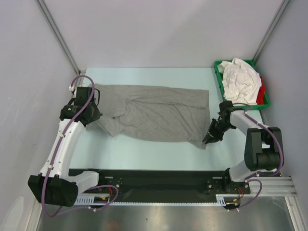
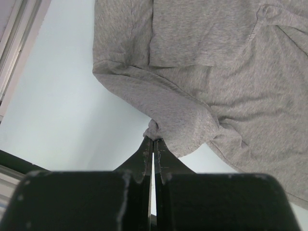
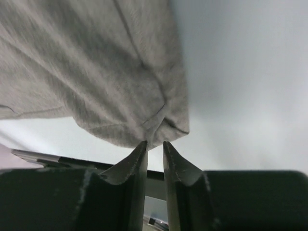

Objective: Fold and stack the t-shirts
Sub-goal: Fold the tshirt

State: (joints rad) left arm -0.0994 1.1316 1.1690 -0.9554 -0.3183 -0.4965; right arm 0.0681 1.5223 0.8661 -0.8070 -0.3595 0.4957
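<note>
A heather grey t-shirt (image 1: 154, 113) lies spread and creased across the middle of the table. My left gripper (image 1: 96, 117) sits at its left edge, and in the left wrist view the left gripper (image 2: 154, 140) is shut on a bunched fold of the grey t-shirt (image 2: 216, 72). At the shirt's near right corner my right gripper (image 1: 208, 140) is low. In the right wrist view the right gripper (image 3: 155, 143) is slightly open, and the hem corner of the grey t-shirt (image 3: 96, 62) hangs just past its tips, not pinched. White t-shirts (image 1: 238, 79) and a red one (image 1: 260, 94) lie heaped at the back right.
A green plastic tray (image 1: 219, 79) at the back right corner holds the heaped shirts. Grey walls close in the left, back and right sides. A black rail (image 1: 159, 180) with both arm bases runs along the near edge.
</note>
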